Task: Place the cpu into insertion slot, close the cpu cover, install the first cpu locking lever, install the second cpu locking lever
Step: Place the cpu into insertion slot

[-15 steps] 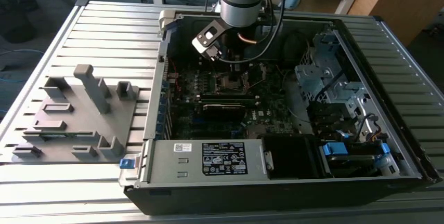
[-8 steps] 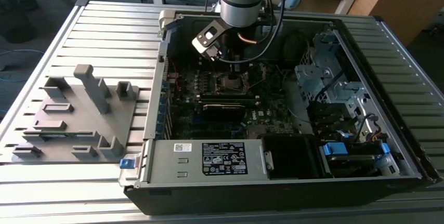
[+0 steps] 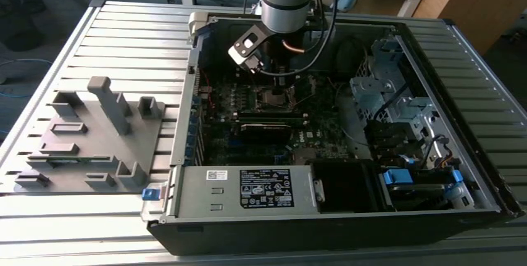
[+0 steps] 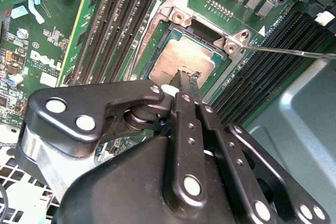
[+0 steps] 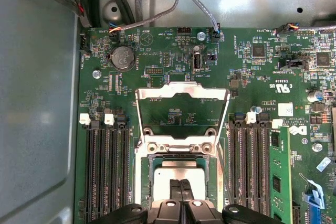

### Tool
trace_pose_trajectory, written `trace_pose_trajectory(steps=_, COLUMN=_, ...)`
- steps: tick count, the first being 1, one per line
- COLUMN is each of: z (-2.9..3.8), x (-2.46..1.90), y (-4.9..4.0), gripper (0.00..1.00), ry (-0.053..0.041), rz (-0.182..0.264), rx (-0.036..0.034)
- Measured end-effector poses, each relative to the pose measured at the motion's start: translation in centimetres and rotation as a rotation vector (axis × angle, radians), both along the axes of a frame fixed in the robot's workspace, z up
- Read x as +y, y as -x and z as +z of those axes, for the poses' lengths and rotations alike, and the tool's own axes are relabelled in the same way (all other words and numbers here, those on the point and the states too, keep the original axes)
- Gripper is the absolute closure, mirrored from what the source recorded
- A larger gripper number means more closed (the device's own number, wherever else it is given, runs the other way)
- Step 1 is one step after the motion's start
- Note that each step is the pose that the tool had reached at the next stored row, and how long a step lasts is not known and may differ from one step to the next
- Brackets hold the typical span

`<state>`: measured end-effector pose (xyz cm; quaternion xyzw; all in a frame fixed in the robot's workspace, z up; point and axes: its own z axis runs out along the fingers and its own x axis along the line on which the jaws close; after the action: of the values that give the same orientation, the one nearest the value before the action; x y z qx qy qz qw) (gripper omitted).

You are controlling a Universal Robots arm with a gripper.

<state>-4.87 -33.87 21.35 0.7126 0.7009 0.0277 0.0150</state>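
The hand, squeezed shut and holding nothing, points straight down at the chip lying in its socket, with the cover tipped open just beyond.

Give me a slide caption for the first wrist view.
Closed gripper over the chip lying in its socket, with the metal cover standing open behind it.

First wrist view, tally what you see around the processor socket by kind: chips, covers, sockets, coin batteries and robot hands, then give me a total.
cpu: 1
cpu cover: 1
insertion slot: 1
coin battery: 1
hand: 1
Total: 5
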Motion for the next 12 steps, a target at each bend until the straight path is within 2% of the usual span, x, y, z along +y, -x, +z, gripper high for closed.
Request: trace_pose_trajectory(steps=12, z=-0.25, x=0.00, y=0.02, gripper=0.90, ry=0.0001, rz=0.000, rx=0.0014)
